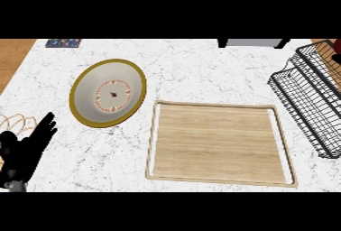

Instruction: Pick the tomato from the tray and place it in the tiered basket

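Left hand [26, 149] idle at lower-left: fingers straight, holding nothing. R hand just in view at far-right edge.
Wooden tray [216, 140] has no tomato on it; dark-red spot [338, 45] at far-right edge by tiered basket [313, 103] poss. the tomato, cannot confirm. Rec.: seat it well inside a tier before release.

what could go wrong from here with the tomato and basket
No tomato shows on the tray, so the target cannot be confirmed. A red patch at the basket's top right edge may be it, or the right hand's load, but it is cut off. The left hand shows, resting open at the lower left, and a bit of the right hand at the far right edge. The plate sits close to the tray's left corner, so any left arm sweep towards the tray might nudge it.
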